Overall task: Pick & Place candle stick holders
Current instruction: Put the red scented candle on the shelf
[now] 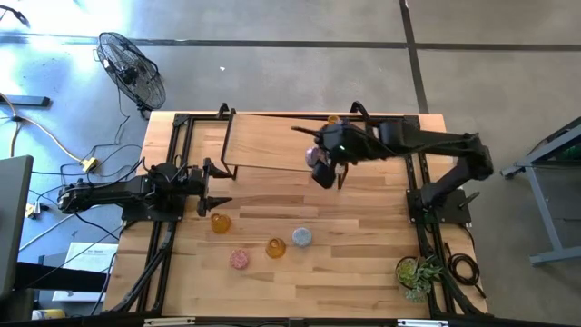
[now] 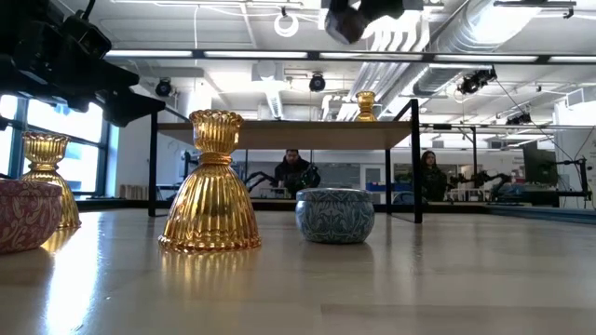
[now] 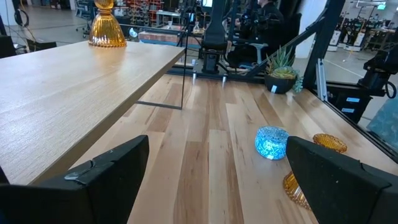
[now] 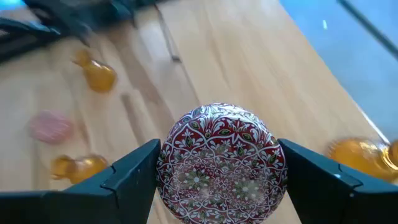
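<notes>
While two amber ribbed glass holders (image 2: 211, 186), a pink round one (image 2: 26, 214) and a light blue one (image 2: 335, 215) stand on the pale wood tabletop (image 2: 391, 279), the left gripper (image 1: 214, 185) waits wide open; the right gripper (image 4: 214, 171) clamps a mauve patterned round holder (image 4: 219, 163) above the raised shelf (image 1: 272, 145) — a third amber holder (image 3: 107, 26) stands there — with two people (image 2: 296, 173) seated beyond.
</notes>
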`<state>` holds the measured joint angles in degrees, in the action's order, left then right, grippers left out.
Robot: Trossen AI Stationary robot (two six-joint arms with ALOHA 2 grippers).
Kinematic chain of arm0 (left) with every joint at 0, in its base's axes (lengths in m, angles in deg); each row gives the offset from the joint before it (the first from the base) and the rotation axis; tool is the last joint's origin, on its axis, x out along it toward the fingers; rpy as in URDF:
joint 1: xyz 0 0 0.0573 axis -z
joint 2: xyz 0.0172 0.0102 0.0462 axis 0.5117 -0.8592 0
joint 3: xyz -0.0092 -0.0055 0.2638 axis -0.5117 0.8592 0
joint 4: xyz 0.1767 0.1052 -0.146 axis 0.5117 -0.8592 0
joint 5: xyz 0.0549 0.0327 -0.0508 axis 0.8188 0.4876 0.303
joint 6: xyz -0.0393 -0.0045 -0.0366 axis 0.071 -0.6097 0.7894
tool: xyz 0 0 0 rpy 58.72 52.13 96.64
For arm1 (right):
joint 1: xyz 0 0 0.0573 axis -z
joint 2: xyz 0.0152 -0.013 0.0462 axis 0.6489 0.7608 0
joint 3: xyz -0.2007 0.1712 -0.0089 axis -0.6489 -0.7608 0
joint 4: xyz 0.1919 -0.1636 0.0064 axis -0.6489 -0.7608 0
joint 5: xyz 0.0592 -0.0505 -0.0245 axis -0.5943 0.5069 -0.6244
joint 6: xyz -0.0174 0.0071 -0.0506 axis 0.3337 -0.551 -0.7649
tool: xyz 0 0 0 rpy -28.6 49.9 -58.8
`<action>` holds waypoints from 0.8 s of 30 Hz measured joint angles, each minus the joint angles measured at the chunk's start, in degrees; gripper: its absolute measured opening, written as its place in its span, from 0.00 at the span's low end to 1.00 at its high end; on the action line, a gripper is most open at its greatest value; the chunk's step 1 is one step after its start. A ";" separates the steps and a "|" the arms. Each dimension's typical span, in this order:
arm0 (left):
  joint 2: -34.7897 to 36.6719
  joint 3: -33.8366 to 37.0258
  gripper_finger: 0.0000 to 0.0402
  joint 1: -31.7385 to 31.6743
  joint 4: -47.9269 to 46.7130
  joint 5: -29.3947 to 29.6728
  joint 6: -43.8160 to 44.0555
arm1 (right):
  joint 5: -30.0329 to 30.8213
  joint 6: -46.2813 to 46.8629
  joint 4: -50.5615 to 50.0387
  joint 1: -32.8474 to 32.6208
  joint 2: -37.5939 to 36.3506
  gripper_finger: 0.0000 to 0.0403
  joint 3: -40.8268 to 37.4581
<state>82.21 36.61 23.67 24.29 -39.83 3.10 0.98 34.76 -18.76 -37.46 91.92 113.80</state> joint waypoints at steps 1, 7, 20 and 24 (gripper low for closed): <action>0.00 0.00 0.93 0.01 0.00 0.00 0.00 | -0.62 0.04 -1.57 0.97 1.07 0.72 0.87; -0.01 -0.01 0.93 0.00 -0.01 0.00 0.00 | -4.45 0.14 -6.71 6.08 4.92 0.72 3.57; -0.02 0.00 0.93 -0.01 -0.02 0.00 0.00 | -7.96 3.93 -11.06 11.67 6.03 0.72 2.77; -0.01 0.00 0.93 0.00 -0.02 0.00 0.01 | -8.33 5.34 -11.49 11.51 7.33 0.72 2.77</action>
<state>82.20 36.61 23.67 24.26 -39.83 3.11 -7.35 40.10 -30.26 -25.95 99.26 116.57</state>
